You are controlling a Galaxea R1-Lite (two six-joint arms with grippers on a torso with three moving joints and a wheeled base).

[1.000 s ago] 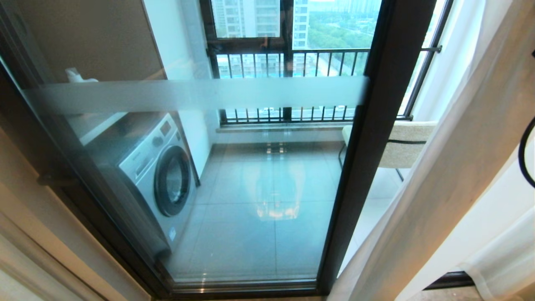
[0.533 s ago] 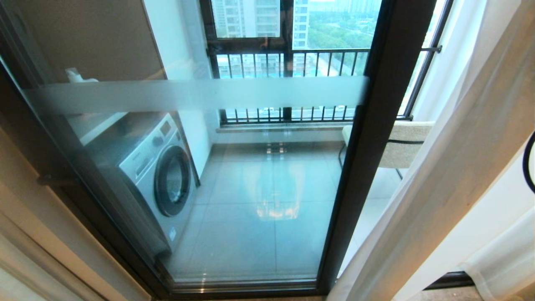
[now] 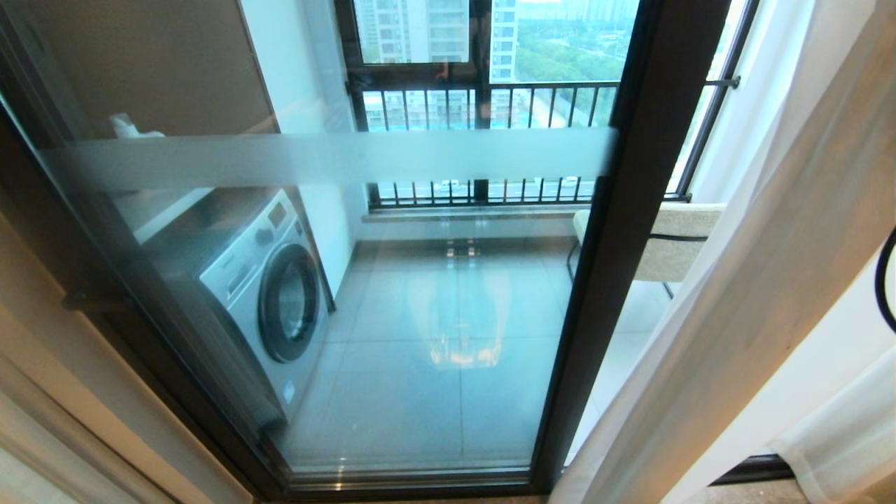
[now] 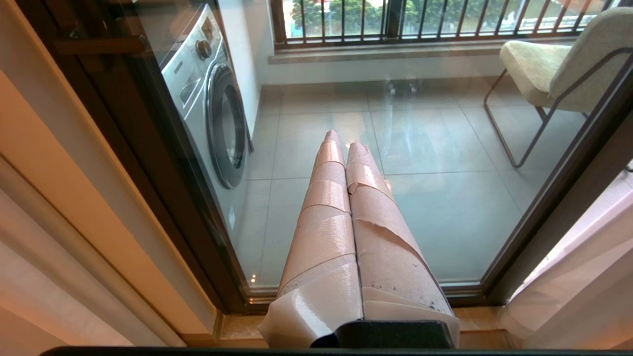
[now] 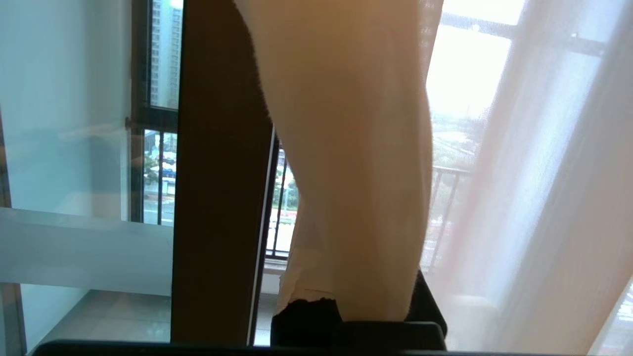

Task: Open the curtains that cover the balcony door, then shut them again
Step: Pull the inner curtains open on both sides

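Observation:
The balcony door point(image 3: 616, 210) has a dark frame and glass with a frosted band point(image 3: 329, 157); most of it stands uncovered. The sheer white curtains point(image 3: 756, 294) hang bunched at the right, their edge running slantwise across the right pane. In the right wrist view a cream fold of curtain point(image 5: 346, 123) runs out from my right gripper point(image 5: 353, 207), which is shut on it; the fabric hides the fingertips. More sheer curtain point(image 5: 544, 173) hangs beside it. My left gripper point(image 4: 341, 138) is shut and empty, parked low in front of the door glass point(image 4: 435, 212).
Behind the glass stand a washing machine point(image 3: 266, 287) on the left and a beige chair point(image 3: 675, 241) on the right, with a black-barred railing point(image 3: 483, 105) beyond. A beige panel point(image 3: 70, 392) borders the door at the left. A black cable point(image 3: 883, 280) loops at the right edge.
The black cable at the right edge has slid a little right and down. The curtain folds beside it have shifted slightly. The left arm is still.

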